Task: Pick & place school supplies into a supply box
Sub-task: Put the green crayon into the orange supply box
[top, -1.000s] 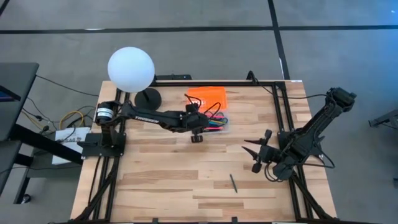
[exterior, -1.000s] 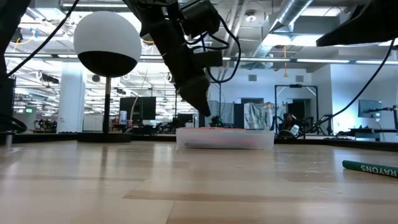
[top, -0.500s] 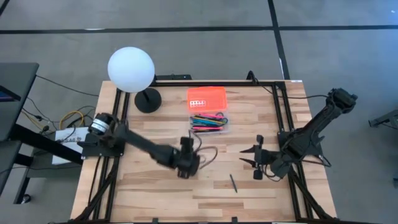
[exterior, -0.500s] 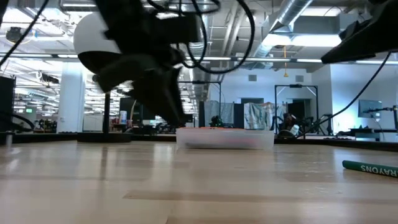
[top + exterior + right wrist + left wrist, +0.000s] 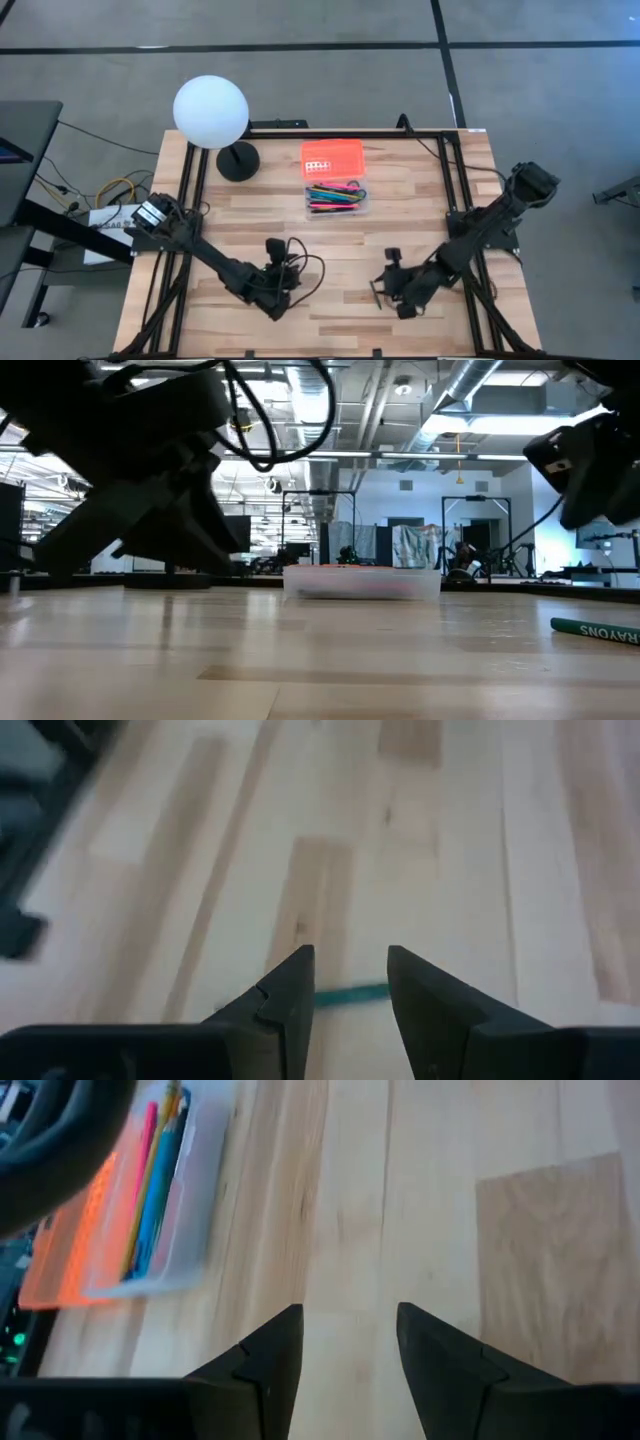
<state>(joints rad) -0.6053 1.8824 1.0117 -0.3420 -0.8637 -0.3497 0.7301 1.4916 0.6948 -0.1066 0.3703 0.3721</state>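
Two dark arms reach low over the wooden desk [image 5: 330, 320]. From its base at the desk's left edge, the left arm stretches diagonally toward the front middle, ending with the left gripper [image 5: 348, 1342] close above bare wood; its fingers stand apart with nothing between them. The right arm runs from its base at the right edge down and inward, so the right gripper [image 5: 350, 982] sits low near the front centre, well apart from the left one. Its fingers are spread too, holding nothing.

A green crayon [image 5: 348, 992] lies on the wood just ahead of the right gripper, showing in the gap between the two fingertips in the right wrist view; whether they touch it cannot be told. In the low view the same crayon [image 5: 598, 629] lies flat at the right edge.

The supply box [image 5: 336, 198] sits toward the back middle of the desk, its clear base filled with coloured pens and pencils [image 5: 333, 196] and its orange lid [image 5: 332, 157] lying open behind it. It is well apart from both grippers; the left wrist view shows it off to one side, far ahead of the fingers. A white globe lamp [image 5: 210, 112] stands at the back left corner.
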